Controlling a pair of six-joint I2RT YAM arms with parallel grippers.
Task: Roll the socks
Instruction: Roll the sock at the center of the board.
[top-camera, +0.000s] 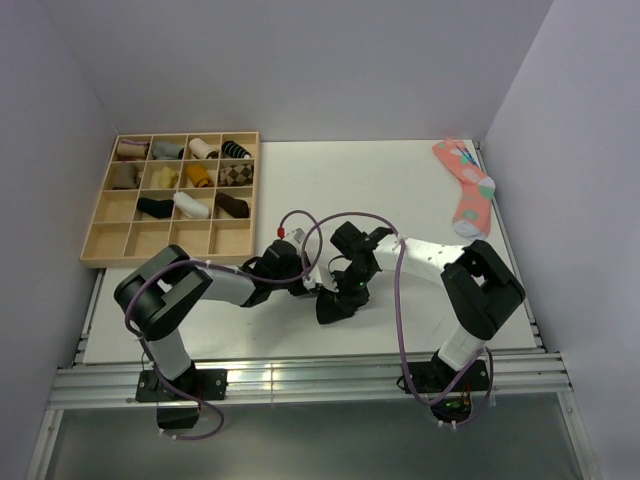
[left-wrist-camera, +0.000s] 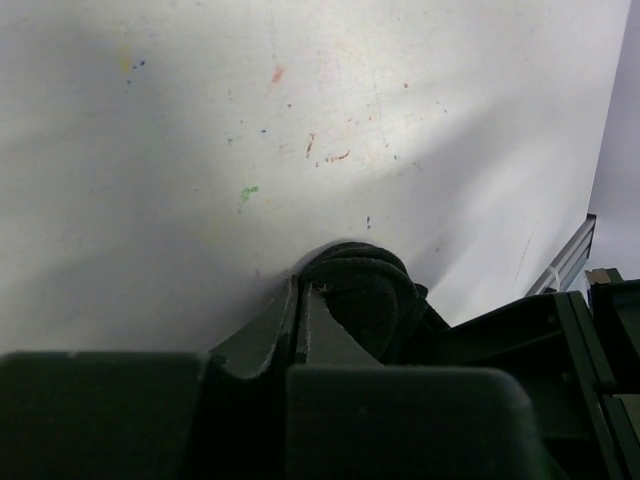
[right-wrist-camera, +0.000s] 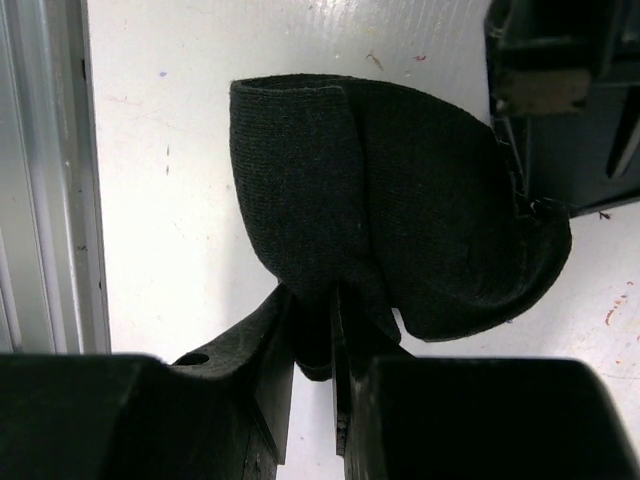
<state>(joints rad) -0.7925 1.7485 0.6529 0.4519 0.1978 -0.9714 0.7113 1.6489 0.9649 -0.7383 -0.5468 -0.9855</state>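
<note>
Currently black sock (right-wrist-camera: 400, 200) folded, bulging; right hand (right-wrist-camera: 315, 300) pinches fold, left hand (left-wrist-camera: 300, 292) closed alongside.

Nothing to read anywhere here: not a letter, label, brand or number shows in any of the three views. The closest thing to a mark is the scatter of coloured flecks (left-wrist-camera: 330, 155) on the white desk (left-wrist-camera: 150, 150), red, green and blue specks, and they form no word or sign.
</note>
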